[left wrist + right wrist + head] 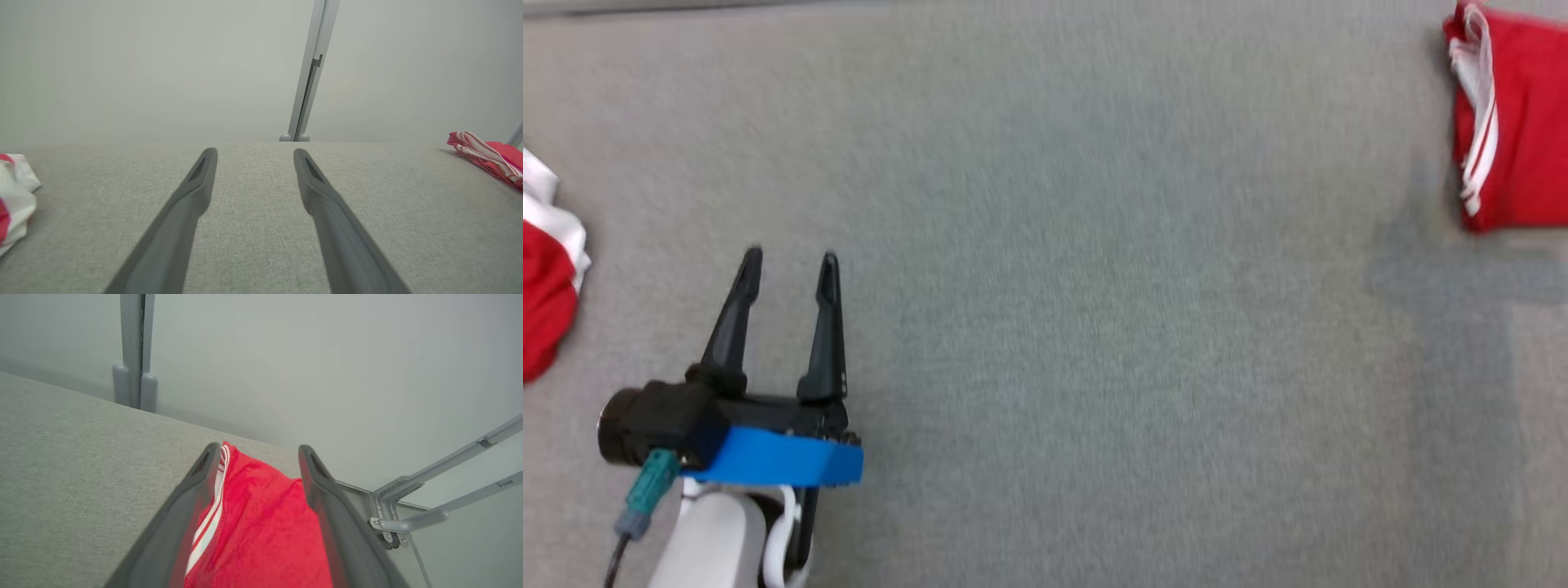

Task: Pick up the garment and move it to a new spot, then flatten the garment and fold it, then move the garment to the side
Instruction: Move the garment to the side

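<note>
My left tool hovers over the grey fabric tabletop at the lower left of the head view. Its 2 dark fingers stand well apart and hold nothing. From its wrist camera, the left tool points across bare tabletop toward a pale wall, where a grey post rises at the far edge.

The garment, red with white stripes, lies folded at the far right of the tabletop, well away from my left tool. My right tool is above it with its 2 fingers spread wide, 1 along each side of the red cloth. I cannot tell whether they touch the cloth. The garment sits near the tabletop's corner, with a grey metal bracket just beyond the edge.

A second cloth, red and white and crumpled, lies at the left edge of the tabletop, near my left tool but apart from it.
</note>
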Motion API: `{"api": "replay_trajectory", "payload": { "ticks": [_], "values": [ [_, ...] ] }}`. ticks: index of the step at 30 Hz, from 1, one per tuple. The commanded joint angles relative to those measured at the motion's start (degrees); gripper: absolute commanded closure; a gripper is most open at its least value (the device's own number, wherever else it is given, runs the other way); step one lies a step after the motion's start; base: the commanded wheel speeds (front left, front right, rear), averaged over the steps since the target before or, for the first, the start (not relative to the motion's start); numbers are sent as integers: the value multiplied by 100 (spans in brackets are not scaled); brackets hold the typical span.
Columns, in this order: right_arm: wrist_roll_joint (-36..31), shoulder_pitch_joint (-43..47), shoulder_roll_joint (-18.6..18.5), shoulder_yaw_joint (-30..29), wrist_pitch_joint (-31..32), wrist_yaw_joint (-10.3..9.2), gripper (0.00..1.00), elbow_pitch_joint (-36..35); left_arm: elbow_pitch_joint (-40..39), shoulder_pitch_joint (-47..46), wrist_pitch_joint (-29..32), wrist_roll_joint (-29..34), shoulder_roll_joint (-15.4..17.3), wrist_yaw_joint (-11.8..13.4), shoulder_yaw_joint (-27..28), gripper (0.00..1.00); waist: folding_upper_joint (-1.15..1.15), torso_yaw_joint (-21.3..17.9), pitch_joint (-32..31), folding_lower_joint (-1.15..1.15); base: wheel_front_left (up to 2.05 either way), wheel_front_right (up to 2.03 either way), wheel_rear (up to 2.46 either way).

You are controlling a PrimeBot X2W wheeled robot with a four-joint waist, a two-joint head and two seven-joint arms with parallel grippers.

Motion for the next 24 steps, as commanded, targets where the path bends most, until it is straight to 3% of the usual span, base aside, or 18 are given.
{"api": "replay_trajectory", "payload": {
  "ticks": [1, 12, 16, 24],
  "values": [
    [184, 265, 100, 111, -151, -1, 0, -87, 82, 132, -27, -28, -26, 19, 25, 0, 1, -99, -278, 2, 0, 0, 0],
    [1758, 2367, 732, 402, -1102, -1, 0, -1248, 488, 821, -43, -48, -177, 167, 138, 0, 1, 148, -1460, 2, 0, 0, 0],
    [1749, 3231, 995, 228, -1229, 0, 0, -1804, 559, 1060, -45, -53, -145, 185, 161, 0, 1, 240, -1734, 2, 0, 0, 0],
    [1287, 4630, 1980, -484, -1428, 0, 0, -2707, 657, 1378, -46, -95, -122, 200, 178, 0, 1, 337, -2064, 2, 0, 0, 0]
  ]
}}
